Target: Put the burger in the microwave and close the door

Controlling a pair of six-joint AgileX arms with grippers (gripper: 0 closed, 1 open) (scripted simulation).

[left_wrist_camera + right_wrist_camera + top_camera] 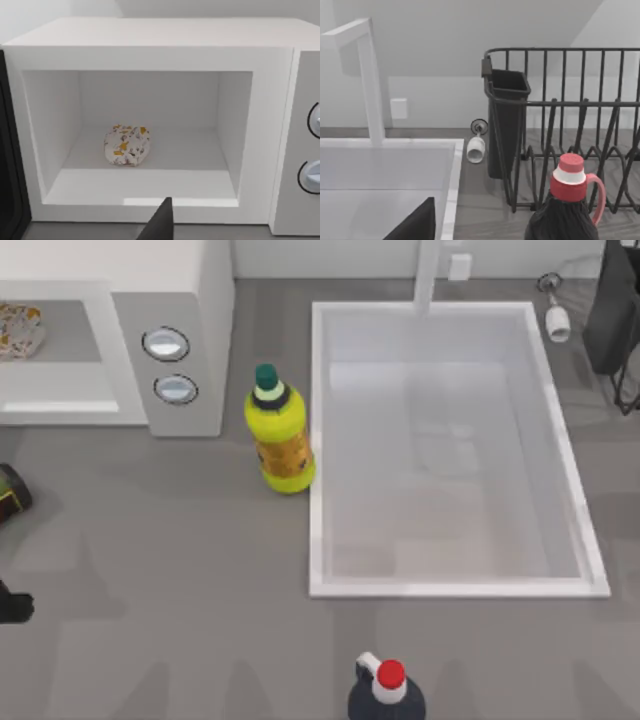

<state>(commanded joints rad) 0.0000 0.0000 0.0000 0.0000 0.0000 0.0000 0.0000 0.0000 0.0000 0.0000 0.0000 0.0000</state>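
The microwave (pixel 190 300) stood in the upper left of the top view with its cavity open. The burger (pixel 126 145) lay on the cavity floor, left of centre and toward the back wall, touching neither side wall. In the top view the burger (pixel 20 328) sat at the far left edge of the frame. The door (pixel 9 165) was swung open, and its dark inner face ran down the left edge of the left wrist view.

The left gripper (pixel 161 221) was held level in front of the opening, pointing straight into the cavity. A dark tip of it rose at the bottom centre of that view, just short of the front sill and well apart from the burger. It held nothing visible, and whether it was open or closed could not be told.

The right gripper (pixel 415 224) showed as a dark wedge at the lower left of the right wrist view. It sat low over the sink (pixel 451 200) rim and faced the dish rack (pixel 580 102). Its state could not be told either. A red-capped bottle (pixel 568 186) stood close before it.

A yellow bottle (pixel 280 435) stood upright between the microwave and the sink.
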